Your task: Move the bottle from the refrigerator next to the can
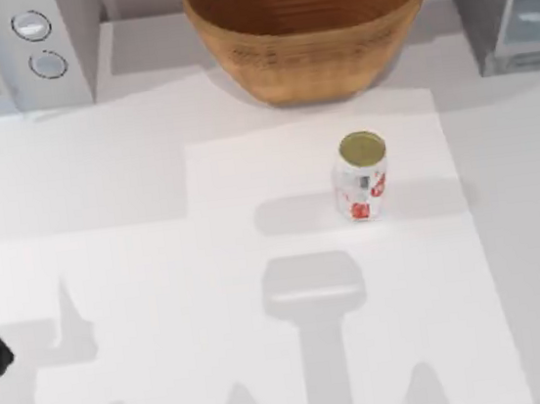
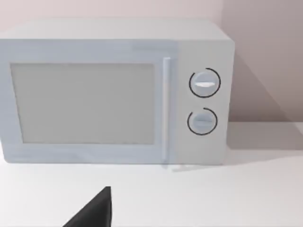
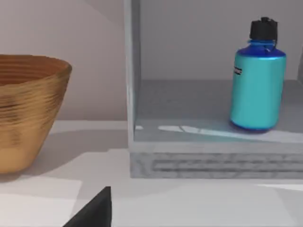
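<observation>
The teal water bottle with a black cap [image 3: 257, 78] stands upright inside the open grey refrigerator [image 3: 213, 156], ahead of my right tool, ready for grabbing. Whether either tool is apart or together, I cannot tell. The small white can with red marks [image 1: 362, 177] waits on the white worktop [image 1: 167, 323].

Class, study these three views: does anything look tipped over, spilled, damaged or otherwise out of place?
Nothing stands out. The bottle stands upright inside the refrigerator, the can stands upright on the table, and the basket and microwave sit level. No spills or damage show.
</observation>
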Motion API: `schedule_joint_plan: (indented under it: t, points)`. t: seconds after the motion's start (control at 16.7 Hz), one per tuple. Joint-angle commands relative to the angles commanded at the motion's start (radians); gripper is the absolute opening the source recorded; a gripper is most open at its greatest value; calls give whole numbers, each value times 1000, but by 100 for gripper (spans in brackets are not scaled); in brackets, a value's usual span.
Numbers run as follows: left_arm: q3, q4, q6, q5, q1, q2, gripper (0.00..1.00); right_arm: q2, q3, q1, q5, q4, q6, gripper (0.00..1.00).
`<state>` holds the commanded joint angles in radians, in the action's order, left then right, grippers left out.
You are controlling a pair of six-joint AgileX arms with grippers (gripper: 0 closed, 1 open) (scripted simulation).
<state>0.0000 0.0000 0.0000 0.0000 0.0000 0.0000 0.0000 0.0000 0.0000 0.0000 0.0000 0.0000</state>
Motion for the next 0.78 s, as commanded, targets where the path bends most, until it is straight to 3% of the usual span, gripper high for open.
schedule_joint_plan:
  t: [0.42, 0.78]
  points:
    - [0, 0, 0, 0, 0, 0, 100, 157, 102, -32, -20, 119, 1, 100]
    - [0, 0, 0, 0, 0, 0, 100, 688, 359, -103, -89, 421, 4, 100]
